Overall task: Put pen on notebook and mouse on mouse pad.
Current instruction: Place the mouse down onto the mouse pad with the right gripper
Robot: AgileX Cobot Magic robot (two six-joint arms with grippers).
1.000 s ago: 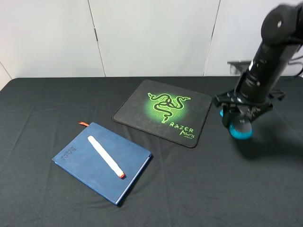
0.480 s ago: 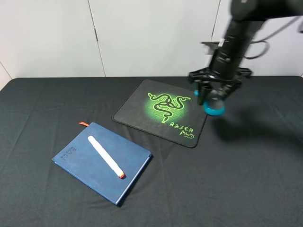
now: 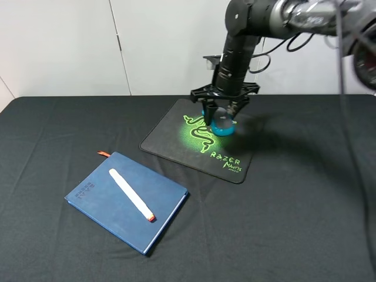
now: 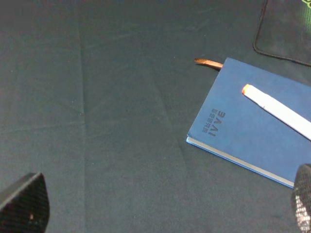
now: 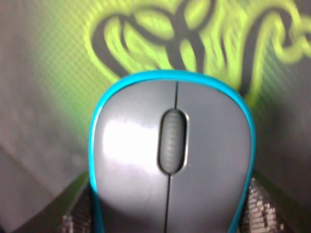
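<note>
- One mouse (image 3: 224, 125), grey on top with bright blue sides, sits clamped in the right hand (image 3: 221, 119) above the green snake logo of the mouse pad (image 3: 176, 126); whether it touches the pad cannot be told.
- The right wrist view shows that mouse (image 5: 171, 155) close up, with its scroll wheel (image 5: 173, 141) in the middle and the blurred green logo of the pad (image 5: 39, 121) beyond it.
- One mouse pad, black and rectangular, lies on the desk (image 3: 294, 223) near the far edge, at an angle.
- One notebook (image 3: 100, 202), dark blue, lies closed on the desk, nearer the camera than the pad and to its left, apart from it.
- One orange ribbon bookmark (image 3: 104, 154) sticks out of the notebook's far corner.
- One pen (image 3: 131, 194), white with an orange-red tip, lies diagonally on the notebook's cover.
- The left wrist view shows the same notebook (image 4: 233, 131) with embossed lettering near one corner, the pen (image 4: 282, 112) on it, and the bookmark (image 4: 208, 62).
- The left hand (image 4: 160, 213) stands with its two fingers wide apart, holding nothing, over bare black desk cloth (image 4: 97, 97) beside the notebook.
- Two hands in all: one gripping, one spread.
</note>
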